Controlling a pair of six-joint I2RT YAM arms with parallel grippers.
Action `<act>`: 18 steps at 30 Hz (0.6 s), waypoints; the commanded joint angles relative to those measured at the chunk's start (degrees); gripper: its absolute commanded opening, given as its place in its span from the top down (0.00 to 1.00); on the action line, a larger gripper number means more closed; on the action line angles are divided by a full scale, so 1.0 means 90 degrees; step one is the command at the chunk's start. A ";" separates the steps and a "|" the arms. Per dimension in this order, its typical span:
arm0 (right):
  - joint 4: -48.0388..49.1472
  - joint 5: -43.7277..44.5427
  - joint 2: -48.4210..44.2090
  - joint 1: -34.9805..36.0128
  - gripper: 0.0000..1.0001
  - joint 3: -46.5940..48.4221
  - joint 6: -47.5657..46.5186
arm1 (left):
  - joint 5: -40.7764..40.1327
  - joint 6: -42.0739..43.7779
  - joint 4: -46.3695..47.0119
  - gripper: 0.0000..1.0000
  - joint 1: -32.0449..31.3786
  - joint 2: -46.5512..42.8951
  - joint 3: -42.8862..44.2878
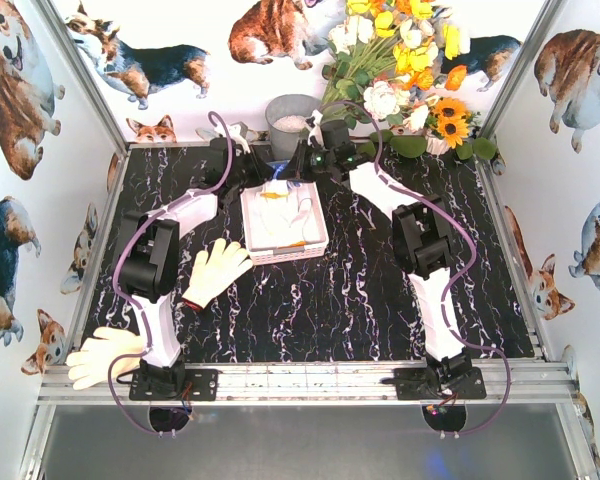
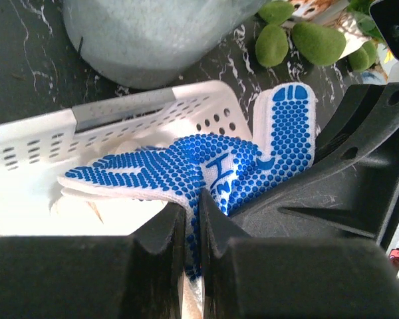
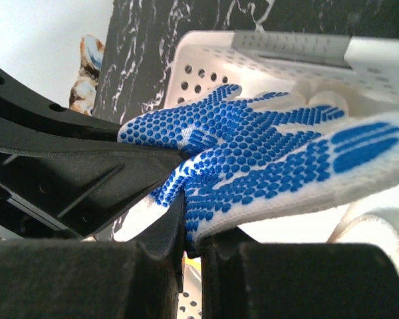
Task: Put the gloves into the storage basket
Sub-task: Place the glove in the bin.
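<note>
A white glove with a blue-dotted palm (image 2: 186, 166) hangs over the far end of the white storage basket (image 2: 120, 119). My left gripper (image 2: 193, 219) is shut on one fold of it. My right gripper (image 3: 193, 232) is shut on another edge of the same glove (image 3: 266, 153). In the top view both grippers, left (image 1: 265, 178) and right (image 1: 302, 170), meet at the basket's (image 1: 320, 240) far rim. White gloves with orange trim (image 1: 280, 220) lie inside the basket. One white glove (image 1: 217, 270) lies on the table left of the basket, and another (image 1: 105, 355) lies at the near left corner.
A round grey bucket (image 1: 292, 125) stands just behind the basket, close to both grippers. A bunch of artificial flowers (image 1: 400, 70) fills the back right corner. Corgi-print walls enclose the black marbled table (image 1: 380, 300) on three sides.
</note>
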 commanded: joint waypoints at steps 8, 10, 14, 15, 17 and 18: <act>0.0235 0.0005 -0.0393 0.0058 1.00 -0.0609 -0.0104 | 0.0335 -0.0127 0.0215 1.00 -0.0052 -0.0121 -0.0512; 0.0129 0.0021 -0.0441 0.0068 1.00 -0.0660 -0.0117 | 0.0321 -0.0111 0.0193 1.00 -0.0090 -0.0133 -0.0580; -0.0111 0.0126 -0.0610 0.0097 1.00 -0.0834 -0.0140 | 0.0260 -0.0049 -0.0057 1.00 -0.0134 -0.0132 -0.0643; -0.0222 0.0189 -0.0656 0.0107 1.00 -0.0866 -0.0146 | 0.0225 -0.0033 -0.0128 1.00 -0.0150 -0.0147 -0.0661; -0.0452 0.0271 -0.0715 0.0126 1.00 -0.0875 -0.0168 | 0.0147 0.0006 -0.0261 1.00 -0.0189 -0.0182 -0.0694; -0.0550 0.0289 -0.0726 0.0136 1.00 -0.0875 -0.0165 | 0.0111 0.0023 -0.0309 1.00 -0.0200 -0.0204 -0.0718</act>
